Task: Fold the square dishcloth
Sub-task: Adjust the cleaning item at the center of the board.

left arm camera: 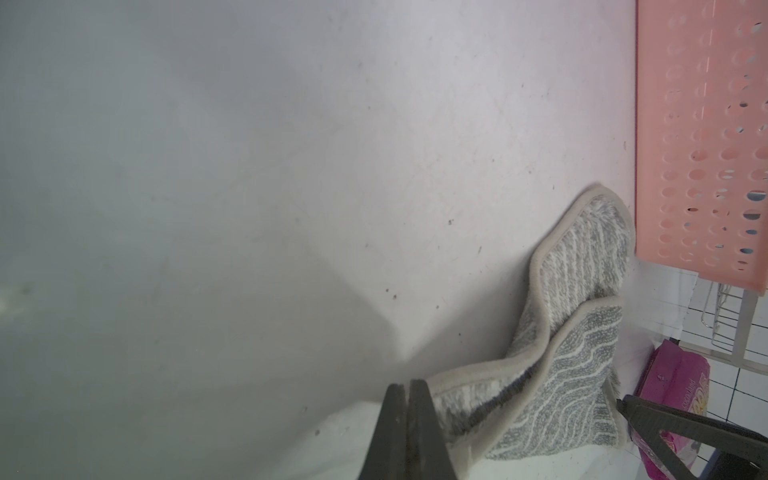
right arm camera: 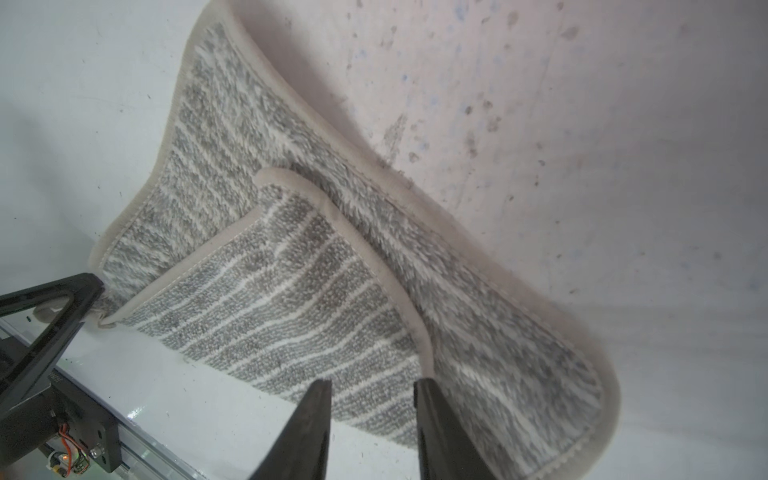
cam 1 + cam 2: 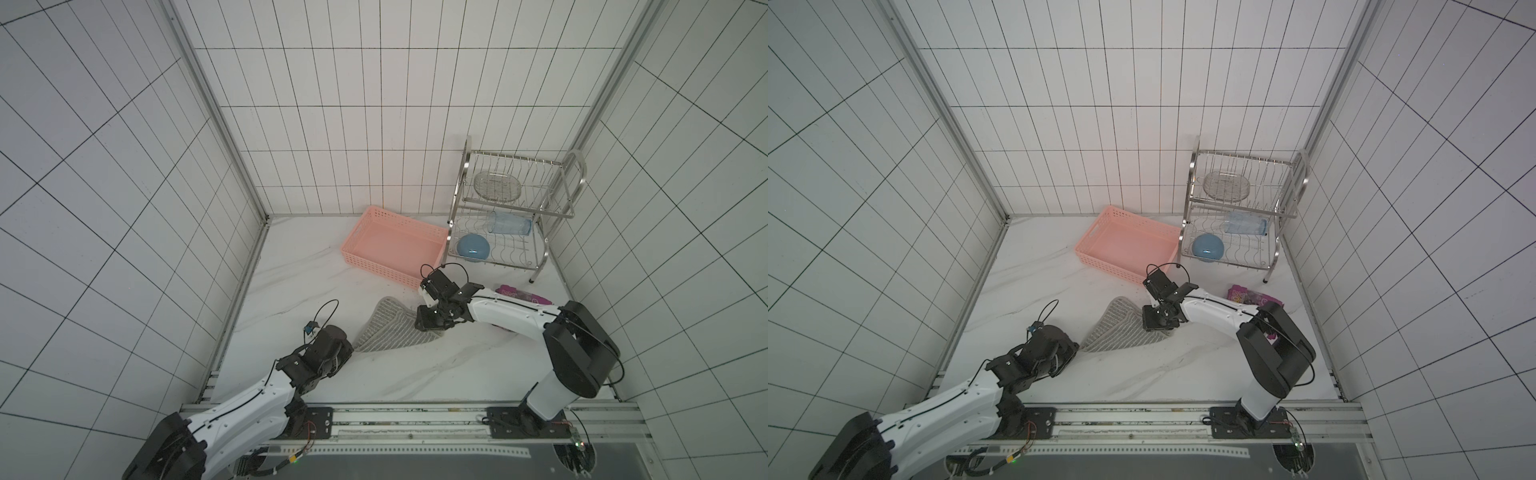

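Between the left fingers point(image 1: 406, 399) and the right fingers point(image 2: 326, 399) the dishcloth point(image 3: 390, 328) is spread on the bench point(image 3: 299, 266), partly doubled over itself. At the left fingers one corner of the cloth is met. These fingers are pressed together with no gap, and the cloth's hemmed edge rises right beside them. Whether any cloth is pinched there cannot be told. Beneath the right fingers the folded-over layer is found, its hem running up to one fingertip. These fingers are set a narrow way apart, and striped cloth is seen in the gap. Beyond the right fingers, away from the arms, a pink basket point(image 3: 374, 270) is set, near the cloth but apart from it. Behind the right fingers, along that arm, a purple packet point(image 3: 523, 296) is partly hidden. A wire dish rack point(image 3: 515, 199) is stood just beside the basket.
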Motion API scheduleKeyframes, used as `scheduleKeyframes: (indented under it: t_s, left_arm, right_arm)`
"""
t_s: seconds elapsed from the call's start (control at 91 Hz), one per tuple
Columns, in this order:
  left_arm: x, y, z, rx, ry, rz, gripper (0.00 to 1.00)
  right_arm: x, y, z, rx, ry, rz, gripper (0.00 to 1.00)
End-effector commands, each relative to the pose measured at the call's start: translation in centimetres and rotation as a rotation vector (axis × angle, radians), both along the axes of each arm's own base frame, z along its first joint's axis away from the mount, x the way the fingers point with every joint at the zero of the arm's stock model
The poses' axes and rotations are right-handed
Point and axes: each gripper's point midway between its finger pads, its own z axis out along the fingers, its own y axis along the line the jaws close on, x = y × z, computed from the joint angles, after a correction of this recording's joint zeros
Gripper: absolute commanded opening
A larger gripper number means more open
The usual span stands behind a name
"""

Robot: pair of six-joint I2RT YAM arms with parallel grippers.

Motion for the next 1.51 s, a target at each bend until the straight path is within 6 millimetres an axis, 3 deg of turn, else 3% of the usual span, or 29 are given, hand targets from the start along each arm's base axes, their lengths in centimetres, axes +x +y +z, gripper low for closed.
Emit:
scheduleKeyframes:
  t_s: [0.0,0.231,0.583,0.77,0.902,0.989,1.22,1.363,1.495]
  left_arm:
    - [0.8,-0.3,1.1,0.009,-0.034,-0.002,0.00]
    - [0.8,-0.3,1.0,0.018,-0.027,-0.002,0.00]
    - [0.8,0.0,0.9,0.035,-0.023,0.011,0.00]
    - [1.3,-0.2,1.4,0.050,-0.035,0.003,0.00]
    - [1.7,-0.3,1.6,0.083,-0.035,-0.011,0.00]
    - [2.2,-0.5,1.9,0.107,-0.042,-0.025,0.00]
    - [4.2,-0.7,2.5,0.204,-0.061,-0.060,0.00]
    - [5.1,-0.4,2.7,0.207,-0.030,-0.080,0.18]
    - [5.2,0.4,3.5,0.196,0.001,-0.101,0.55]
  right_arm:
    - [-0.2,-0.7,0.2,-0.001,-0.013,0.003,0.38]
    - [-0.2,-2.6,-0.4,-0.077,-0.043,-0.024,0.47]
    - [-0.7,-3.1,-0.9,-0.071,-0.038,-0.024,0.48]
    - [-1.5,-2.3,-1.5,-0.045,-0.012,-0.018,0.35]
    - [-1.5,-2.3,-0.1,-0.027,-0.055,-0.019,0.13]
    - [-1.4,-3.0,1.0,-0.038,-0.094,-0.026,0.04]
    - [-1.8,-3.8,2.7,-0.040,-0.190,0.038,0.00]
    - [-2.7,-3.3,3.7,-0.039,-0.254,0.111,0.00]
    - [-3.4,-3.1,3.6,-0.053,-0.272,0.145,0.00]
